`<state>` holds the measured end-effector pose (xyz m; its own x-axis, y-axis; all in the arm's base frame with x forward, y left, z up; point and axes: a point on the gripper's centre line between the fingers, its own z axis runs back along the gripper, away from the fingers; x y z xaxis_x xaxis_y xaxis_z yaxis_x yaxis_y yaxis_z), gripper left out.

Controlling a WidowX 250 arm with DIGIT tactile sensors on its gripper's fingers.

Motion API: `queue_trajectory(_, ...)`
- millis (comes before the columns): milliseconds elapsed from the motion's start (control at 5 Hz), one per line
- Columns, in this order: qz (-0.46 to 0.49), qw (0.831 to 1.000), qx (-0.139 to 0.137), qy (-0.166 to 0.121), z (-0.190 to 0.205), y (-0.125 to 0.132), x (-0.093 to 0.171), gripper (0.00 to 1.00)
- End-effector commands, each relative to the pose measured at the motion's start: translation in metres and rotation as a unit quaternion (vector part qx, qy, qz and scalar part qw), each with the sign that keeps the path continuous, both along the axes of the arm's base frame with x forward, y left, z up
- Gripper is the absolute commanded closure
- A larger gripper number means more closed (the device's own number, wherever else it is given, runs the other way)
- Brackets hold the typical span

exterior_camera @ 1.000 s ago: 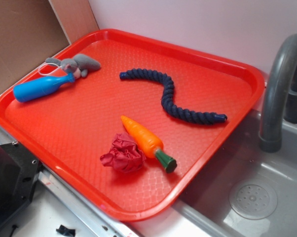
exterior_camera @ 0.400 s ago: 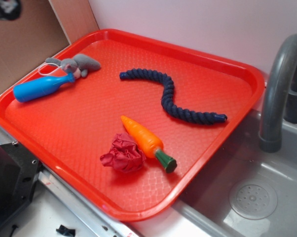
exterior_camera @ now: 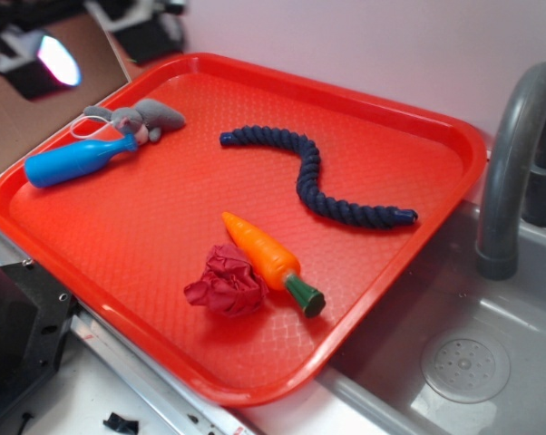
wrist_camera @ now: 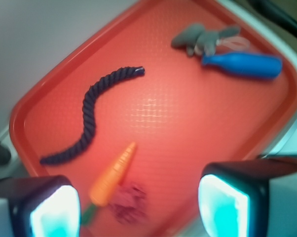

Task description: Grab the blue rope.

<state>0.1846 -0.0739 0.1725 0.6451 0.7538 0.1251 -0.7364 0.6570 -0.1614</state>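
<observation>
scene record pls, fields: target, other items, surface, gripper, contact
target: blue rope, lying in an S-curve on the tray, untouched
other items: toy carrot, crumpled red cloth touching the carrot, light blue bottle, grey plush toy
surface: red tray, beside a grey sink with faucet
gripper: open, above the tray's edge, holding nothing
contact: none with rope
</observation>
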Motion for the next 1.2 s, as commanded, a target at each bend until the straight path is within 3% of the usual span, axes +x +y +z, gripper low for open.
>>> queue_trajectory(0,0.081,0.996,-0.045,-0.011,-0.057,-0.009,0.051,0.00)
queue_trajectory(200,0.094,0.993,-0.066,-0.013,-0.076,-0.011,0.070,0.00)
queue_trajectory(400,0.096,0.994,-0.060,-0.002,-0.096,-0.013,0.088,0.00)
queue_trajectory(600,0.087,0.994,-0.073,0.007,-0.121,-0.012,0.095,0.00)
queue_trajectory(1000,0.058,0.996,-0.063,0.019,-0.142,-0.025,0.107,0.00)
